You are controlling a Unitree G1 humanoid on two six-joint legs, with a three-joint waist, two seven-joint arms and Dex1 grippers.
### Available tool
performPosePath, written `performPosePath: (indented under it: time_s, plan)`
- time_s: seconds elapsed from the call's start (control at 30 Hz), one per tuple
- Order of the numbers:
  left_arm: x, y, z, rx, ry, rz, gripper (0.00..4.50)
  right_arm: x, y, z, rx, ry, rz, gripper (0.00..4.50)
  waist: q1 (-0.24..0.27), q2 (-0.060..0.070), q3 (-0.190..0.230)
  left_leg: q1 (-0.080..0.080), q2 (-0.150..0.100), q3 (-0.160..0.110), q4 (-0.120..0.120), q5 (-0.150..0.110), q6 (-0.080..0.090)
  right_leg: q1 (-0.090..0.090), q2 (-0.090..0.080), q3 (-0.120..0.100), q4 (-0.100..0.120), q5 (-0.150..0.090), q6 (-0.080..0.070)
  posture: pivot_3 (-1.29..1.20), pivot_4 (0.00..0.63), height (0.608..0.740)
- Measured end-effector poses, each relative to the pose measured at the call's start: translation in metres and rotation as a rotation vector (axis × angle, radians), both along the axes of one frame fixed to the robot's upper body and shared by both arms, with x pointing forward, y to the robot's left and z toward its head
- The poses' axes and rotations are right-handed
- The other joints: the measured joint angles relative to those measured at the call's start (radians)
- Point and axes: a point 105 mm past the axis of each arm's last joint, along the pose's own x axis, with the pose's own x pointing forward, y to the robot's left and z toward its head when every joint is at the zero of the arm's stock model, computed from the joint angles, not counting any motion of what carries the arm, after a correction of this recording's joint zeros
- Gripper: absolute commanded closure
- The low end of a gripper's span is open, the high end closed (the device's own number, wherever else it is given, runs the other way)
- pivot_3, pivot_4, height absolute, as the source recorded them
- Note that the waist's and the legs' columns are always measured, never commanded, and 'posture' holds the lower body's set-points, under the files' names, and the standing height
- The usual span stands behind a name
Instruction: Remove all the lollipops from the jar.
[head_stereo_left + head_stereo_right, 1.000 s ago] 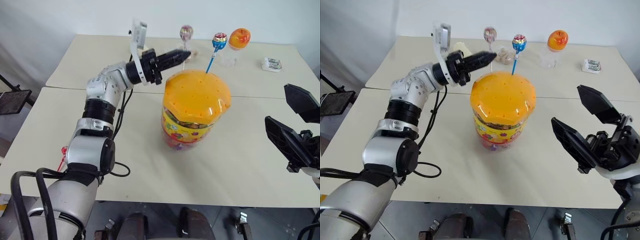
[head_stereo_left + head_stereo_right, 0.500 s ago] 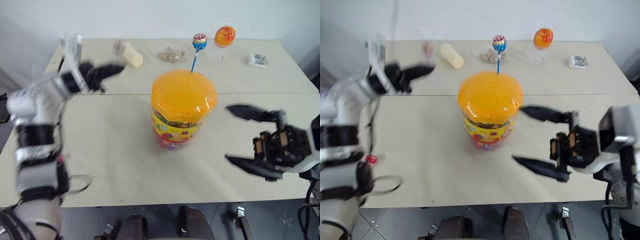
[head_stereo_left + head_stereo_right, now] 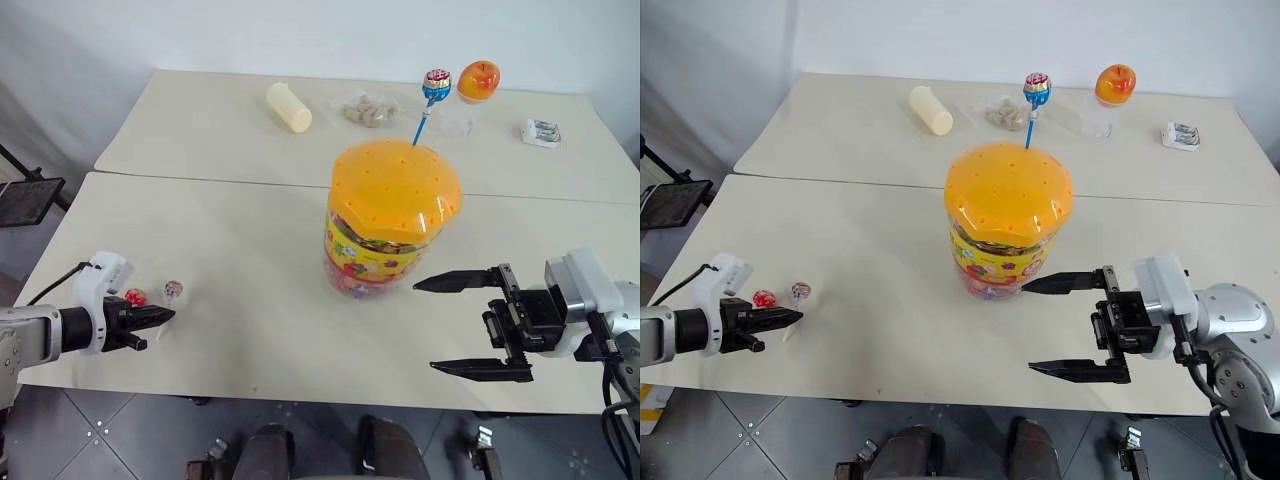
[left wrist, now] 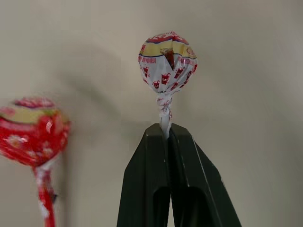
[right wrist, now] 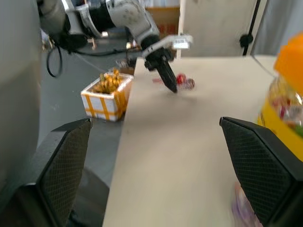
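Carrying the white-stick lollipop (image 4: pixel 167 59) away from the jar (image 3: pixel 392 222), the left gripper (image 3: pixel 160 316) has swung down to the near left of the tabletop (image 3: pixel 250 240), fingers clenched on its stick, just beside the red lollipop (image 3: pixel 134 297) already lying there. The right gripper (image 3: pixel 462 327) hangs wide open beside the jar. Only the blue-stick lollipop (image 3: pixel 436 84) remains in the lid.
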Motion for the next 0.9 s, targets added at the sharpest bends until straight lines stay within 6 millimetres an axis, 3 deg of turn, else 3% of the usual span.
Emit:
performPosePath:
  time_s: [0.03,0.2,0.37,0.5,0.6,0.67,0.8,0.9]
  plan:
    - [0.0,0.0,0.0,0.005,-0.003,-0.002,4.49,0.001,-0.001,-0.001,-0.003,0.002,-0.004,0.0,-0.001,0.0,0.0,0.0,0.0,0.0,0.0,0.0,0.0,0.0,0.0,0.0,0.0,0.0,0.0,0.0,0.15,0.74]
    - [0.0,-0.004,-0.006,-0.004,-0.063,-0.027,3.37,0.005,-0.004,-0.002,0.008,0.005,-0.04,0.0,-0.001,0.002,-0.001,0.001,0.0,0.001,-0.001,0.0,0.0,0.0,0.0,0.0,0.002,0.0,0.0,0.0,0.15,0.74]
    - [-0.006,-0.003,-0.005,-0.031,-0.105,-0.061,1.89,0.007,-0.011,0.006,0.065,0.015,-0.096,0.0,-0.003,0.002,-0.001,0.002,0.001,0.002,0.0,0.0,0.0,-0.001,0.0,0.001,0.002,0.0,0.0,0.0,0.15,0.74]
    - [-0.003,0.004,0.023,-0.065,-0.287,-0.136,0.74,0.025,-0.028,0.032,0.2,-0.005,-0.224,0.0,-0.005,0.003,-0.001,0.001,0.001,0.004,0.0,0.0,0.0,-0.002,0.0,0.001,0.002,0.0,-0.001,0.0,0.15,0.74]
    - [0.0,-0.017,0.076,-0.374,-0.554,-0.232,0.74,0.045,-0.038,0.056,0.314,-0.038,-0.321,0.0,-0.002,0.003,-0.001,0.0,0.001,0.002,0.002,0.0,0.0,-0.002,0.0,0.001,0.003,0.0,-0.001,0.0,0.15,0.74]
    - [-0.014,-0.03,0.112,-0.616,-0.672,-0.352,0.74,0.055,-0.041,0.07,0.356,-0.048,-0.371,0.0,-0.006,0.003,-0.001,0.0,0.001,0.001,0.002,-0.001,-0.001,-0.003,-0.001,0.001,0.006,0.0,-0.001,0.0,0.15,0.74]
    - [-0.018,-0.04,0.132,-0.73,-0.768,-0.406,0.74,0.068,-0.039,0.085,0.428,-0.038,-0.406,0.0,-0.009,0.004,0.0,0.001,0.001,0.002,0.001,-0.001,-0.001,-0.004,0.0,0.001,0.007,0.0,-0.001,0.0,0.15,0.74]
    - [-0.014,-0.063,0.137,-0.777,-0.854,-0.474,0.74,0.081,-0.025,0.104,0.421,-0.04,-0.41,0.0,-0.015,0.004,0.0,0.001,0.001,0.003,0.003,-0.001,-0.001,-0.003,0.0,0.001,0.007,0.0,-0.001,0.0,0.15,0.74]
